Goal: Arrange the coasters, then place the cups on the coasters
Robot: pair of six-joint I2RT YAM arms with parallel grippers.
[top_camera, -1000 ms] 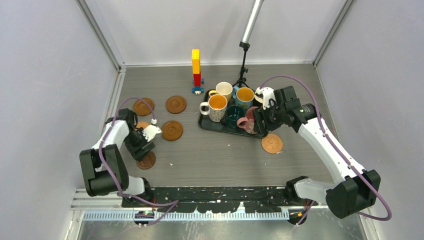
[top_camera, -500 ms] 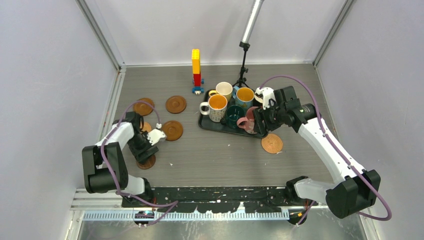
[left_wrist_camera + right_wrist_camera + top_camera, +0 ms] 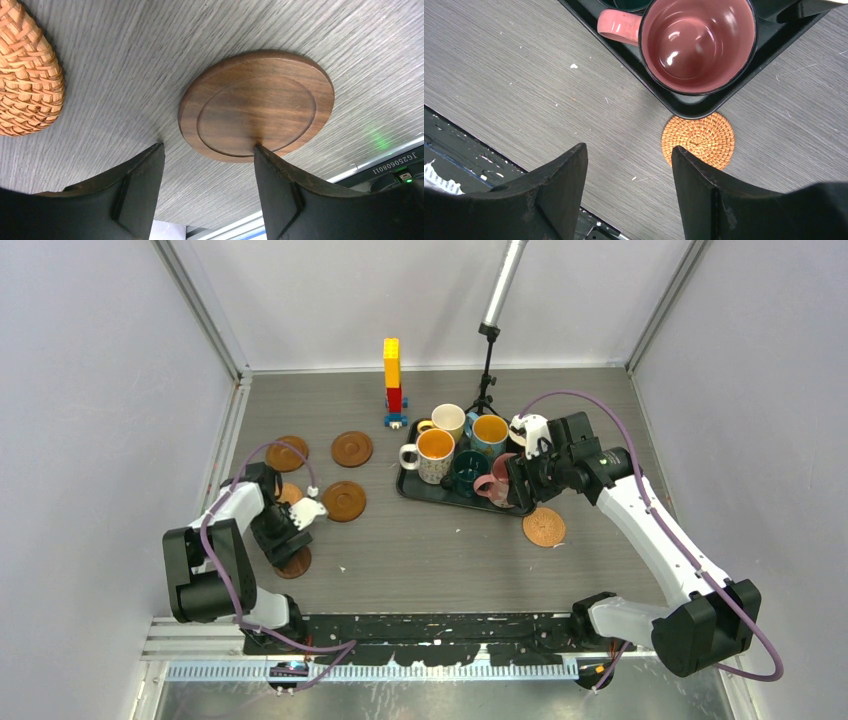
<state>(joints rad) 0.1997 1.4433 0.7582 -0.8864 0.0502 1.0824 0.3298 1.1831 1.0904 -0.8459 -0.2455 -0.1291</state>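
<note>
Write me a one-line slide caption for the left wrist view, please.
Open left gripper at the rim of a brown wooden coaster on the grey table, a woven coaster nearby.

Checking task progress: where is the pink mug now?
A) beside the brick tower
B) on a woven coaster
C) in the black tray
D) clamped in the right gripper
C: the pink mug sits in a corner of the black tray, and the woven coaster beside it lies bare.

text: JG25060801I — last character unsure | on: black casing (image 3: pixel 393 163) | where: dark unit (image 3: pixel 382 184) beside green light (image 3: pixel 405 176)
</note>
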